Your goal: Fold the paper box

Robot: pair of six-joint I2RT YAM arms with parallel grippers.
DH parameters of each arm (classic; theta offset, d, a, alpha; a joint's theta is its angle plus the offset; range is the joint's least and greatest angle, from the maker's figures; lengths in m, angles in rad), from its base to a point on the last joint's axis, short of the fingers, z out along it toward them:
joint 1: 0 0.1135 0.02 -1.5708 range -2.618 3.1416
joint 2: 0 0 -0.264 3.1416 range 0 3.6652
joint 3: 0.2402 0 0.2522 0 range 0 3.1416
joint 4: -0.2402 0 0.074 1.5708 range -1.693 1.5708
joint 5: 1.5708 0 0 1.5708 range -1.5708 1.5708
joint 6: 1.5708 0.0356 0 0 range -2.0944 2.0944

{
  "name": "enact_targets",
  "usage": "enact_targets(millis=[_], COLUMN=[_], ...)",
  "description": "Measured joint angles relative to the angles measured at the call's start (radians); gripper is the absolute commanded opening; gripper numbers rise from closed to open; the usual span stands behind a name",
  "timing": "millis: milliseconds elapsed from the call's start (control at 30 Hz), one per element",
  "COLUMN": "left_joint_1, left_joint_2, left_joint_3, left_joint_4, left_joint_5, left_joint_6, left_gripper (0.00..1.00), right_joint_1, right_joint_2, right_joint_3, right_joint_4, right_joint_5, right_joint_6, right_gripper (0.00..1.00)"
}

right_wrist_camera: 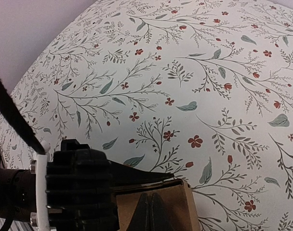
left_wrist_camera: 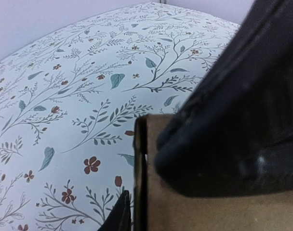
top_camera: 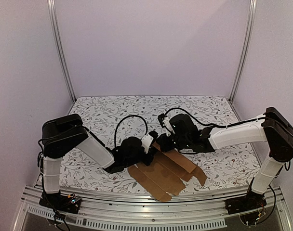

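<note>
We are logging the paper box (top_camera: 161, 179) showing plain brown | the bench (top_camera: 113, 108) showing white with grey-green leafy sprigs and small red flowers | the left arm (top_camera: 91, 144) and right arm (top_camera: 235, 134) showing black and white.

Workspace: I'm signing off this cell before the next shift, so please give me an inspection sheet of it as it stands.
Surface: floral cloth covering the table.
Job's things: paper box, an unfolded brown sheet near the front edge.
Clutter: nothing seen.
End effectors: left end effector open at a cardboard edge; right end effector at the sheet's far end, grip unclear.
Cables: black cable loops above both wrists, off the cardboard.
Surroundings: plain pale walls, metal frame posts.
</note>
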Motion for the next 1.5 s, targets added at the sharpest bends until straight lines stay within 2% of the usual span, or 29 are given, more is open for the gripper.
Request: enact_targets(millis=[167, 400, 467, 533, 567, 967, 1000, 1033, 1100, 1167, 1500], left_joint_1=[-0.003, -0.007, -0.007, -0.008, -0.008, -0.010, -0.010, -0.010, -0.011, -0.011, -0.012], left_joint_2=[0.000, 0.002, 0.005, 0.011, 0.017, 0.031, 0.031, 0.031, 0.031, 0.031, 0.028], left_joint_3=[0.004, 0.026, 0.034, 0.042, 0.046, 0.054, 0.054, 0.054, 0.054, 0.054, 0.037], left_joint_4=[-0.009, -0.007, -0.003, -0.001, 0.001, 0.014, 0.014, 0.014, 0.013, 0.012, 0.013], left_joint_5=[-0.028, -0.057, -0.059, -0.058, -0.058, -0.051, -0.051, -0.051, -0.053, -0.058, -0.088], left_joint_6=[0.000, 0.000, 0.000, -0.001, 0.002, -0.005, -0.005, -0.005, -0.008, 0.001, -0.005], left_gripper=[0.28, 0.28, 0.19, 0.04, 0.00, 0.00, 0.01, 0.09, 0.19, 0.26, 0.28], right_joint_1=[0.000, 0.000, 0.000, 0.000, 0.000, 0.000, 0.000, 0.000, 0.000, 0.000, 0.000], right_joint_2=[0.000, 0.000, 0.000, 0.000, 0.000, 0.000, 0.000, 0.000, 0.000, 0.000, 0.000], right_joint_3=[-0.005, -0.005, -0.005, -0.005, -0.005, -0.007, -0.007, -0.007, -0.007, -0.007, -0.007], right_joint_4=[0.012, 0.013, 0.013, 0.015, 0.015, 0.018, 0.018, 0.018, 0.018, 0.018, 0.018], right_joint_5=[0.000, -0.001, -0.001, -0.001, -0.001, -0.001, -0.001, -0.001, -0.001, -0.001, -0.001], right_joint_6=[0.005, 0.006, 0.006, 0.006, 0.006, 0.009, 0.009, 0.009, 0.010, 0.010, 0.008], right_gripper=[0.00, 0.00, 0.00, 0.00, 0.00, 0.00, 0.00, 0.00, 0.00, 0.00, 0.00])
